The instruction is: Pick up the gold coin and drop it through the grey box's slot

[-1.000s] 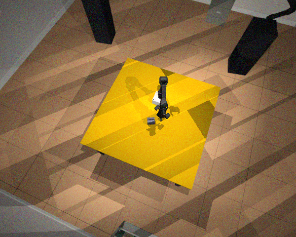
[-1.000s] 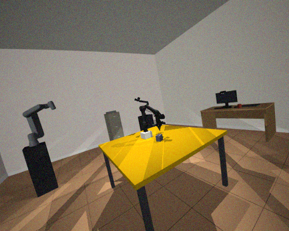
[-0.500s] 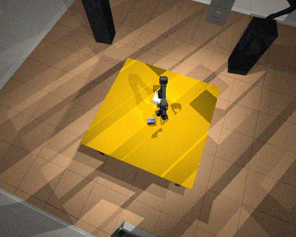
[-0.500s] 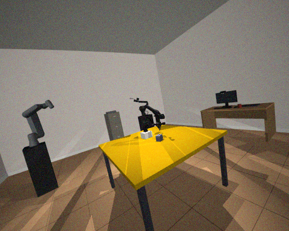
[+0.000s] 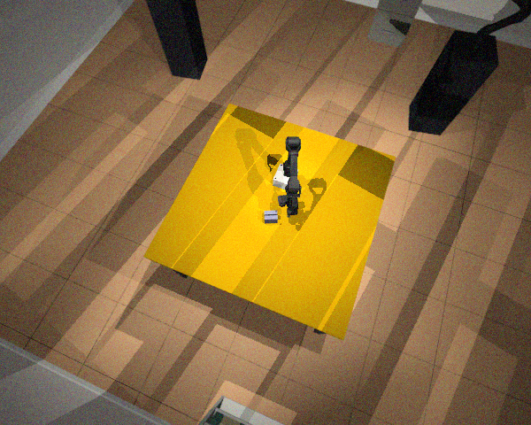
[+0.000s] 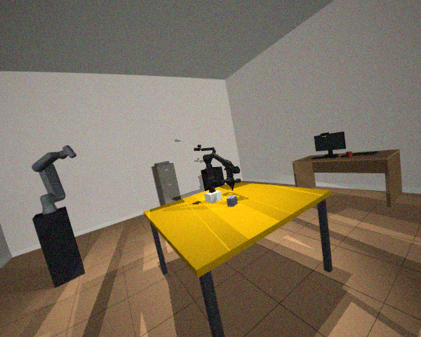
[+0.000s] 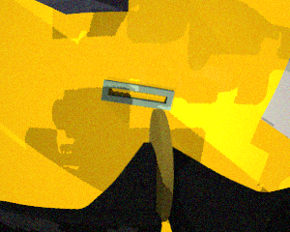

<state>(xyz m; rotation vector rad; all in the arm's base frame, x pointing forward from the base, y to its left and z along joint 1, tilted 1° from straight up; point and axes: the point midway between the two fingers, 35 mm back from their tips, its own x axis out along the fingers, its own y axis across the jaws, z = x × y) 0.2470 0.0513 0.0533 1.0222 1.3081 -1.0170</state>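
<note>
My gripper (image 5: 292, 212) (image 6: 232, 189) (image 7: 153, 151) is shut on the gold coin (image 7: 159, 127), which stands edge-on to the wrist camera and reaches beyond the fingertips. The gripper hangs above the table. The dark-green holder (image 7: 137, 102), a small pale-green frame in the wrist view, lies below and ahead of the coin with nothing in its recess. The grey box (image 5: 270, 220) (image 6: 231, 201) stands a short way to the gripper's left in the top view. Its slot shows there as a dark line across the lid. Only a corner of the box (image 7: 89, 6) shows in the wrist view.
A white block (image 5: 280, 180) (image 6: 212, 196) stands at the arm's foot on the yellow table (image 5: 229, 265) (image 6: 217, 250); its side (image 7: 286, 106) shows at the right of the wrist view. Strong shadows cross the table. A small dark shadow (image 6: 196, 202) lies left of the white block.
</note>
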